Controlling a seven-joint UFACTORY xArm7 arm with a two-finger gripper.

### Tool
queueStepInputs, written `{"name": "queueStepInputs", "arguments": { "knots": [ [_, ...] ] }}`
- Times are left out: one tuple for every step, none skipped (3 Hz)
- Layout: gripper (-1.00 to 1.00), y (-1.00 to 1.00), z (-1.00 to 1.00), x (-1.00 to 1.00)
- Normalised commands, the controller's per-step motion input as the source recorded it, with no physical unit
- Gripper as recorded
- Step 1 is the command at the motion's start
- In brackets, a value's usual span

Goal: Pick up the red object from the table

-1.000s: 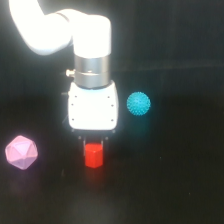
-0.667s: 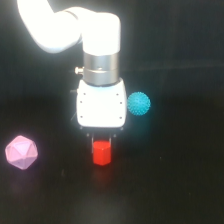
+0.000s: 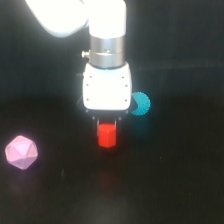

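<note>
The gripper (image 3: 107, 121) hangs from the white arm (image 3: 100, 30) with the red object (image 3: 107, 135) directly below its short dark fingers (image 3: 98, 120). The top of the block sits right at the fingertips, apparently tucked between them, while most of its body shows beneath them. The fingers are largely hidden under the white gripper housing, so how wide they stand cannot be told with certainty; the block looks pinched between them, with only a narrow dark strip visible on either side of it. Whether the block rests on the table (image 3: 165, 190) or hangs just clear of it cannot be told either: a faint reddish glow shows on the black surface beneath it.

As a judgement, the step in hand is the grasp or the very start of the lift. The next move calls for a firm pinch and a straight vertical rise, keeping the block from slipping out, since only its upper part seems to be held.

The cyan spiky ball (image 3: 141, 104) lies behind the fingers and towards the exterior view's right, partly hidden by the housing. The pink polyhedron (image 3: 21, 152) lies well apart from the fingers, towards the exterior view's left.
</note>
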Motion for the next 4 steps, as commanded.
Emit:
{"name": "queueStepInputs", "arguments": {
  "knots": [
    [-1.0, 0.84, 0.99, 0.33],
    [-0.29, 0.07, 1.0, -0.7],
    [-1.0, 0.74, 1.0, 0.4],
    [-0.95, 0.53, 0.94, 0.33]
  ]
}}
